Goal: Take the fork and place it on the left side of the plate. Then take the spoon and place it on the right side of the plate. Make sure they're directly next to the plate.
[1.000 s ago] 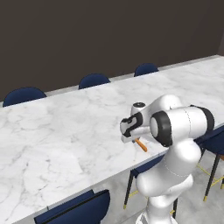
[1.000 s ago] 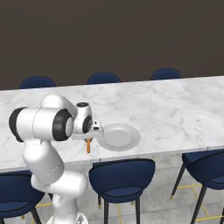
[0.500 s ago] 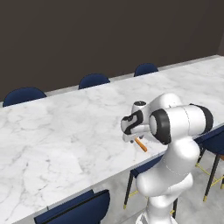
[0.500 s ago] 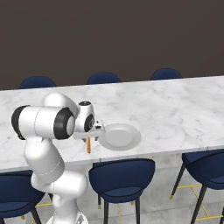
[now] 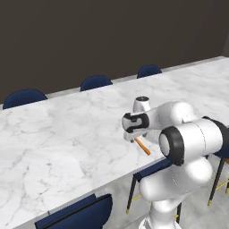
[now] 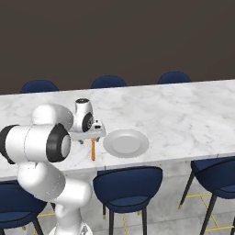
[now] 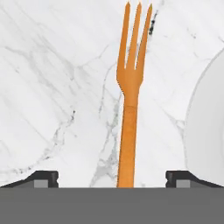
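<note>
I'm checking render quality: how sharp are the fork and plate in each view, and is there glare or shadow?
Hand view: fork crisp, plate edge clean, no glare. Right base view: both small and soft, faint shading under the plate. Left base view: fork partly hidden by the arm.

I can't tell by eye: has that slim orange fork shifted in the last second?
No. The slim orange fork lies in the same spot just left of the round pale plate, near the marble table's front edge.

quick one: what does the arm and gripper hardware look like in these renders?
Glossy white, rounded arm links with dark, nearly black bands at the joints; a black-capped white wrist cylinder. The two-finger gripper has a pale grey hand body and small dark, square-edged fingertips with a lighter grey face. No cables or markings visible.
</note>
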